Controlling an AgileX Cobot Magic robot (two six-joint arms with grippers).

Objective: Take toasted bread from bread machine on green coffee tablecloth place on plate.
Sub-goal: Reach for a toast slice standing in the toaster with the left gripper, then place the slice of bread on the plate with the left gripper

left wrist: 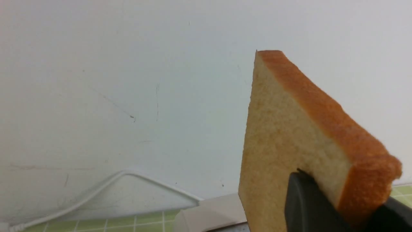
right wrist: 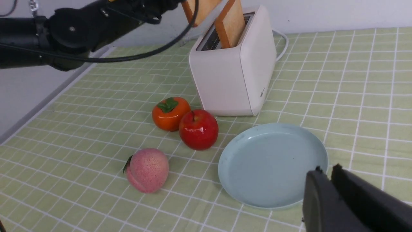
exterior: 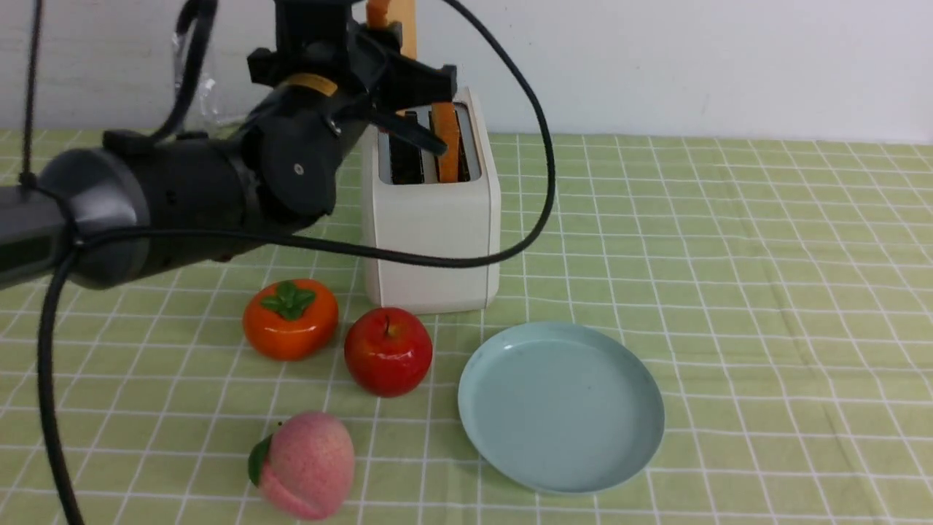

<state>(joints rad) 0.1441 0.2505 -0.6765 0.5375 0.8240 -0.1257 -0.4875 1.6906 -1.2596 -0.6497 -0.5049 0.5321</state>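
My left gripper (left wrist: 349,206) is shut on one slice of toasted bread (left wrist: 289,135), its black fingers (left wrist: 309,206) pressing both faces near a crust corner. In the front view this slice (exterior: 397,22) hangs above the cream-white bread machine (exterior: 434,240), clear of the left slot. A second slice (exterior: 448,142) stands in the right slot. The pale blue plate (exterior: 561,405) lies bare on the green coffee tablecloth (exterior: 765,292), in front of the machine and to its right. My right gripper (right wrist: 326,170) is shut on nothing, high above the table.
An orange persimmon (exterior: 290,319), a red apple (exterior: 388,351) and a pink peach (exterior: 306,463) sit left of the plate, in front of the bread machine. The white power cord (left wrist: 96,190) runs behind it along the wall. My left arm's black cable (exterior: 539,182) loops across the machine's front.
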